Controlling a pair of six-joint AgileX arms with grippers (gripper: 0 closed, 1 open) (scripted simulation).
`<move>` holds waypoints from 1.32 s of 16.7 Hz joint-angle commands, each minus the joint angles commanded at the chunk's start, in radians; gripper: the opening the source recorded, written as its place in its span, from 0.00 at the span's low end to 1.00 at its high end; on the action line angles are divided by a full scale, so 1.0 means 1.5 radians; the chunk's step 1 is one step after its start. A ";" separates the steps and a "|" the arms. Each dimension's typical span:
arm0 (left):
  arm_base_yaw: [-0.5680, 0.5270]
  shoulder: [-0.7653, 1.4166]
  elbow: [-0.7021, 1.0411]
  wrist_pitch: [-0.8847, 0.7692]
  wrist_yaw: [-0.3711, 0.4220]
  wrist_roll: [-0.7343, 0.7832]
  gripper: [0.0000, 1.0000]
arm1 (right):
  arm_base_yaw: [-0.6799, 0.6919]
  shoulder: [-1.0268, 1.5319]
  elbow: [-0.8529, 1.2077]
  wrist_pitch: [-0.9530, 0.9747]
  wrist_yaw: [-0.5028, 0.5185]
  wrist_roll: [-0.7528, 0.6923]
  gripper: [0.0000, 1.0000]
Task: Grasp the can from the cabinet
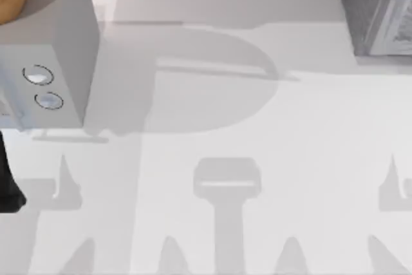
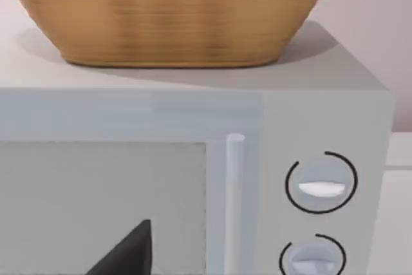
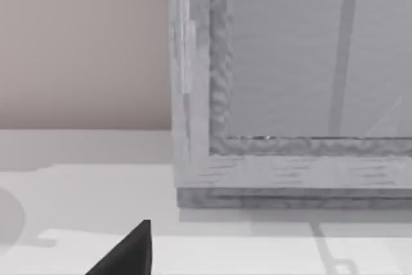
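The cabinet [image 1: 370,4], a dark-grey speckled box with a paler front panel, stands at the table's far right corner. In the right wrist view the cabinet [image 3: 222,75] faces me close up, with its speckled frame around a smooth grey front. A dark part of my right gripper [image 3: 125,252] shows low in that view, short of the cabinet's base. The can is out of view. My left arm [image 1: 8,178] sits at the table's left edge, and a dark part of my left gripper [image 2: 125,252] points at the light-grey box.
A smooth light-grey box [image 1: 61,62] with two round dials [image 2: 320,183] stands at the far left, with a woven basket [image 2: 170,14] on top. The white table [image 1: 219,127] lies between the two boxes. A pale wall runs behind.
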 joint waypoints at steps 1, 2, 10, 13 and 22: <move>0.000 0.000 0.000 0.000 0.000 0.000 1.00 | 0.000 0.000 0.000 0.000 0.000 0.000 1.00; 0.000 0.000 0.000 0.000 0.000 0.000 1.00 | 0.000 0.000 0.000 0.000 0.000 0.000 1.00; 0.000 0.000 0.000 0.000 0.000 0.000 1.00 | 0.029 0.198 0.247 -0.058 0.029 0.004 1.00; 0.000 0.000 0.000 0.000 0.000 0.000 1.00 | 0.048 0.334 0.424 -0.102 0.050 0.005 1.00; 0.000 0.000 0.000 0.000 0.000 0.000 1.00 | 0.103 0.747 0.969 -0.236 0.111 0.009 1.00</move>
